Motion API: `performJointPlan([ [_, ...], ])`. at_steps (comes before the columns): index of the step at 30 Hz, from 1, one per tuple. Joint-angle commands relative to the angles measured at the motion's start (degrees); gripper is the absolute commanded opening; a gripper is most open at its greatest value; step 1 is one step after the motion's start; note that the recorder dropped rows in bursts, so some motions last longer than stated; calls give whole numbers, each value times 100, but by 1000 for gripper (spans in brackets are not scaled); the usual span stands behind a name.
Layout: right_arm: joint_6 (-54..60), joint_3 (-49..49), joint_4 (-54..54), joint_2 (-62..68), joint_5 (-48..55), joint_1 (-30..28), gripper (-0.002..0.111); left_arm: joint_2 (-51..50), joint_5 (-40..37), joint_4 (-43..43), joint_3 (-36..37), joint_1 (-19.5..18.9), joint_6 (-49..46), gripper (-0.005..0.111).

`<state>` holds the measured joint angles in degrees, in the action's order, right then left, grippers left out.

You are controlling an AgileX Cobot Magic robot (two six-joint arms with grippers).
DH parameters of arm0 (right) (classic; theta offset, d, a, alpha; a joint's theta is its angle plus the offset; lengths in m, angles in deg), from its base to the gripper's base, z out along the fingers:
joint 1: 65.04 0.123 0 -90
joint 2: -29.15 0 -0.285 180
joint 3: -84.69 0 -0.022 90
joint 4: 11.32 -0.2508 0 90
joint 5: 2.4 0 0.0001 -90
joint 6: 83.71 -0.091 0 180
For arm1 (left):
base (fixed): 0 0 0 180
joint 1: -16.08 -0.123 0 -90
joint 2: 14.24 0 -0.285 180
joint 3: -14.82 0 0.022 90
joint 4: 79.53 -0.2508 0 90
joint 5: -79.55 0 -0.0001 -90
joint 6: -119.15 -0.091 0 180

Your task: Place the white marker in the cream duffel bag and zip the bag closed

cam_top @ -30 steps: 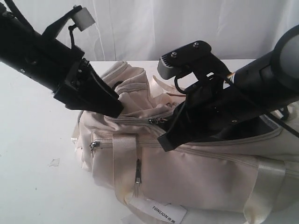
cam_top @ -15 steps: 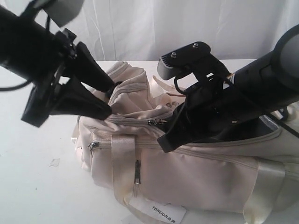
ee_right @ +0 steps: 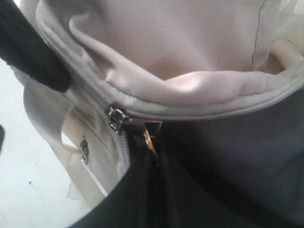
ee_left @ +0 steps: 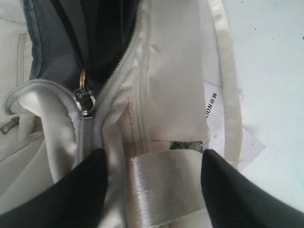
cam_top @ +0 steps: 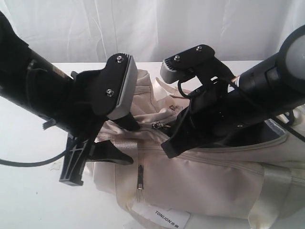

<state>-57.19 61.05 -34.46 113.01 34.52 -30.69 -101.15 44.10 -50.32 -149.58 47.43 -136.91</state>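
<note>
1. Left gripper: jaws spread wide, holding nothing. It sits at the left end of the cream duffel bag. In the left wrist view the 2 fingers straddle the closed stretch of the main zip and the shiny webbing strap. Whether either fingertip touches the fabric cannot be told.

2. Right gripper: jaws closed together on the gold pull tab, which hangs from the zip slider. The slider sits near the left end of the bag's top.

3. Bag: it lies on the white table with the white label facing the exterior camera. On the left gripper's side of the slider the zip is shut. Beyond the slider it gapes, showing dark grey lining.

4. Hidden or unclear:
- The white marker cannot be made out in any view, and the bag's interior is too dark to read.
- The right arm covers most of the opening in the exterior view.
- The bag's right end is cut off by the frame edge
</note>
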Motion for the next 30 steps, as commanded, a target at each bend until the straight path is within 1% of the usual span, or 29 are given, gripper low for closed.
performJointPlan([
  [1,69,63,-90,2,10,-10,0,-160,590,89,52,99,-62,62],
  [7,172,63,-104,2,509,-10,0,-149,992,72,52,129,-125,62],
  [13,195,63,-104,2,344,-10,0,-124,992,48,52,129,-125,62],
  [21,258,63,-81,2,331,-10,0,239,1058,-125,29,129,-214,62],
  [28,279,63,-81,2,321,-10,0,237,1058,-114,29,138,-253,62],
  [30,279,63,-81,2,296,-10,0,193,1046,21,29,138,-253,62],
])
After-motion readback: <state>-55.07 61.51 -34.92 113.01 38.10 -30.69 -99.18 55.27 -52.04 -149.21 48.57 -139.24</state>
